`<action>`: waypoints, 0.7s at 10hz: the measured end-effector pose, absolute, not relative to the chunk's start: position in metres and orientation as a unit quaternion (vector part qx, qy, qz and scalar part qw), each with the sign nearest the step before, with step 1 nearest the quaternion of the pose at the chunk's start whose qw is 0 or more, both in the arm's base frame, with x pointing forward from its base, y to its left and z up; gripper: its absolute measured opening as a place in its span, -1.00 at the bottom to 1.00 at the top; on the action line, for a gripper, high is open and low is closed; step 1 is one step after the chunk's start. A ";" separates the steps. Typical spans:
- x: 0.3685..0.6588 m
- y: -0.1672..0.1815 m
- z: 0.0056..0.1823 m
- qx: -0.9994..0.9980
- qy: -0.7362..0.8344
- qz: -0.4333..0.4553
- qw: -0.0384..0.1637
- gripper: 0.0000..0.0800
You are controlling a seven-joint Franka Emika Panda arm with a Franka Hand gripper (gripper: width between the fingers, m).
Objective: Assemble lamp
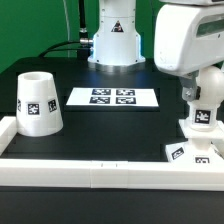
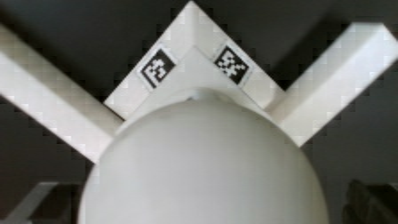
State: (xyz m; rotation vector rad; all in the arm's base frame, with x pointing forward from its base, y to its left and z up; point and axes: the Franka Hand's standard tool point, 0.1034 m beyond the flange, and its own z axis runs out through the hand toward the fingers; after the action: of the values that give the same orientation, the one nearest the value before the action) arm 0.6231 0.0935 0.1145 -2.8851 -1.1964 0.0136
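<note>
The rounded white plastic bulb [image 1: 200, 118] stands upright on the flat square white base [image 1: 188, 150], directly under the arm's two-finger gripper [image 1: 203, 93], beside the white table rail [image 1: 90, 172]. The gripper is open, not clasping the bulb. Both parts carry black-and-white tags. The tapered white shade [image 1: 36, 103] stands well apart.

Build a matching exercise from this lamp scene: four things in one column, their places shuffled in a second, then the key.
Things
1. shade
2. marker board
3. bulb
4. base

Places
A. lying flat in the corner of the rail, at the exterior view's right
B. directly over the base
C. lying flat at the middle of the table
D. standing upright at the exterior view's left

Pairs: 1-D, 2-C, 3-B, 4-A
</note>
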 end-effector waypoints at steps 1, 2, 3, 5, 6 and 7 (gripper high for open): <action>0.623 0.093 0.113 -0.899 -0.438 0.002 0.006 0.75; 0.623 0.092 0.112 -0.878 -0.478 0.003 0.006 0.75; 0.623 0.091 0.110 -0.848 -0.530 0.005 0.003 0.75; 0.624 0.089 0.109 -0.798 -0.603 0.009 -0.003 0.75; 0.624 0.088 0.108 -0.766 -0.643 0.012 -0.007 0.75; 0.625 0.087 0.108 -0.735 -0.678 0.015 -0.013 0.75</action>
State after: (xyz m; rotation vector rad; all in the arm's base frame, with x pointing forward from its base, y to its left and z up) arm 0.6245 0.0867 0.1083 -2.3277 -2.1469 0.0488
